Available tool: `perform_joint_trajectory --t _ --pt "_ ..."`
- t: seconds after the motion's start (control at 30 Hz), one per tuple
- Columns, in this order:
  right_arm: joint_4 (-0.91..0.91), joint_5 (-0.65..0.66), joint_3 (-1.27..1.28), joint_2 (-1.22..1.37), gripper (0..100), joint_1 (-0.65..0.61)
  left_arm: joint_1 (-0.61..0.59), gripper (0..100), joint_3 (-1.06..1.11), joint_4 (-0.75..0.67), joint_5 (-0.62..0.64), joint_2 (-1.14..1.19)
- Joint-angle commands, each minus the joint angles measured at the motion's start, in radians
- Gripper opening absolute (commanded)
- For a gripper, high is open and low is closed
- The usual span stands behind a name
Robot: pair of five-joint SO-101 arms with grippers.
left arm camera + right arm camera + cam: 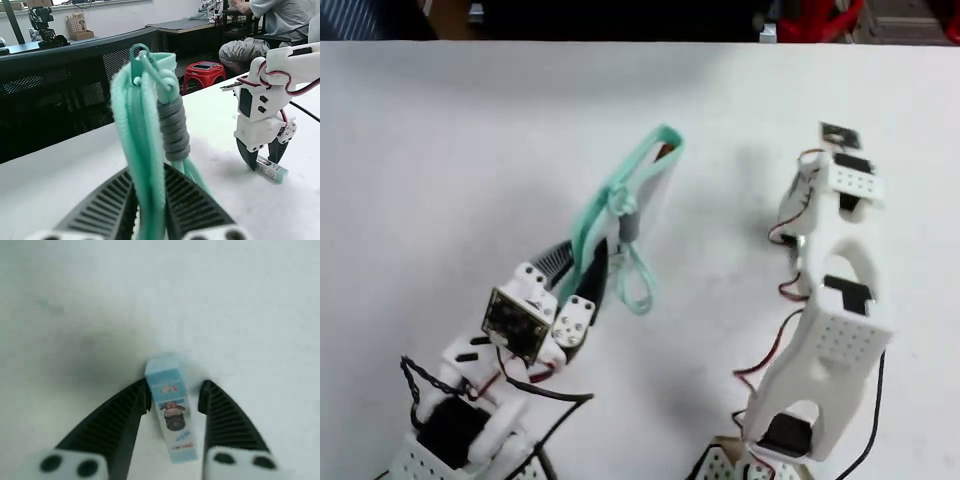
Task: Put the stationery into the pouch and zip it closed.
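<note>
item 1: left pincer (pixel 147 172). black ribbed fingers are closed on the near edge of the pouch (pixel 142 120), with the fabric clamped between both of them.

item 2: pouch. mint green and held upright on edge, it rises straight out of the left pincer and away from it. a grey wound cord (pixel 175 127) hangs from the end farthest from the fingers and runs down the pouch's side. its green loop (pixel 636 283) ends just beside the fingertips.

item 3: right pincer (pixel 175 387). tips are down at the white worktop (pixel 240 300) and narrowly parted, one finger on either side of the eraser (pixel 170 410). one finger is right at the eraser's edge, the other a sliver apart from it.

item 4: eraser. a pale blue block in a printed sleeve lies flat on the worktop, lengthwise in the gap between the right pincer's fingers. its far end pokes just past the tips. it is well apart from the left pincer and the pouch.
</note>
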Motion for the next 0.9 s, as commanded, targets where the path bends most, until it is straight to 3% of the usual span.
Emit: perform_joint_trajectory --t 0.0,0.63,0.87 --pt "0.027 -0.002 -0.072 0.031 1.1 0.019 0.007 3 0.006 -0.005 -0.008 0.018" --pt "0.002 -0.002 -0.043 0.018 1.8 -0.001 0.004 3 0.008 -0.003 -0.008 0.016" --pt "-0.142 -0.023 0.173 -0.143 1.8 -0.038 0.005 3 0.037 -0.031 -0.014 0.016"
